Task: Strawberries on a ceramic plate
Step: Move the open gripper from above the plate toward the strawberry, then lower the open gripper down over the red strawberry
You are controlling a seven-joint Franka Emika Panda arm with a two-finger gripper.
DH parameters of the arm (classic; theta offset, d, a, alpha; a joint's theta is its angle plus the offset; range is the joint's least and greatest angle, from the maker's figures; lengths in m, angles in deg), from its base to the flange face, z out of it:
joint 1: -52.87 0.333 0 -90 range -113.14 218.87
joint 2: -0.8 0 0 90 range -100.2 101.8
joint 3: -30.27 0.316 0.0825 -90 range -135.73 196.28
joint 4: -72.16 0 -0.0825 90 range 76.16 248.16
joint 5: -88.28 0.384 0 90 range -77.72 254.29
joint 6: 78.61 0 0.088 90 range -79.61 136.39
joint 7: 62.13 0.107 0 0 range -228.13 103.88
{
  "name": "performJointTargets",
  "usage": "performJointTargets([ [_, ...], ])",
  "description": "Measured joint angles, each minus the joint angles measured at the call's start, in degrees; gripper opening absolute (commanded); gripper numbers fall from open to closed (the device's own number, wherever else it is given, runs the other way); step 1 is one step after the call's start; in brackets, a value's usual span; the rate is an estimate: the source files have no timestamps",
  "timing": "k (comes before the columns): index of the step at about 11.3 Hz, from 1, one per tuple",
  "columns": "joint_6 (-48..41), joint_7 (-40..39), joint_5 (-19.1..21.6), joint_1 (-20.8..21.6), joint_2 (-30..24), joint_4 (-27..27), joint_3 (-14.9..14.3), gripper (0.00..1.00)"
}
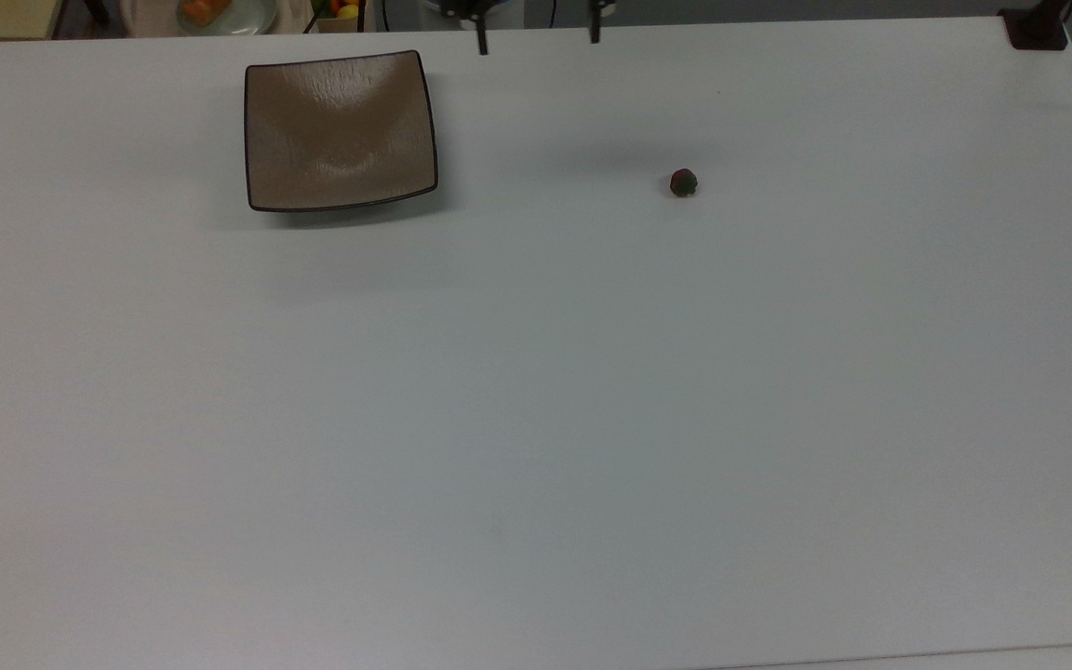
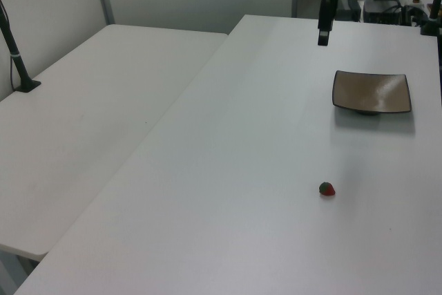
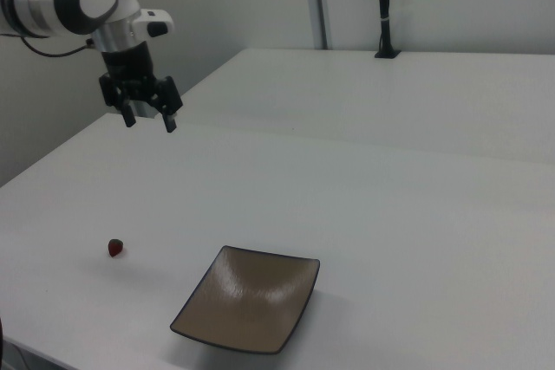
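- gripper (image 3: 148,118) hangs high over the desk (image 1: 536,419), fingers spread, nothing in them
- strawberry (image 1: 683,183) sits near the top view's upper desk edge, well apart from the plate (image 1: 339,130)
- looks tiny, light, probably rolls; I'd pinch the body's sides

The top view's upper edge cuts off the gripper (image 1: 537,37) above its fingertips (image 1: 481,44) and half a round plate (image 1: 220,16) of orange food.
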Motion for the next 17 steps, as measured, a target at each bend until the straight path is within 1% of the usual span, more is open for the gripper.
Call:
performJointTargets([
  [5,0.14,1.16,0.00,0.34,2.09,0.13,8.70,1.00],
  [8,0.68,2.38,-0.03,1.98,4.95,0.78,11.82,1.00],
  [10,1.77,2.67,-0.06,3.08,7.04,1.59,12.55,1.00],
  [14,1.80,2.25,-0.25,3.79,8.28,4.48,12.60,1.00],
  [16,1.96,2.01,-3.27,3.79,9.39,6.53,12.60,1.00],
  [17,2.92,1.98,-4.02,3.80,10.18,7.42,12.60,1.00],
])
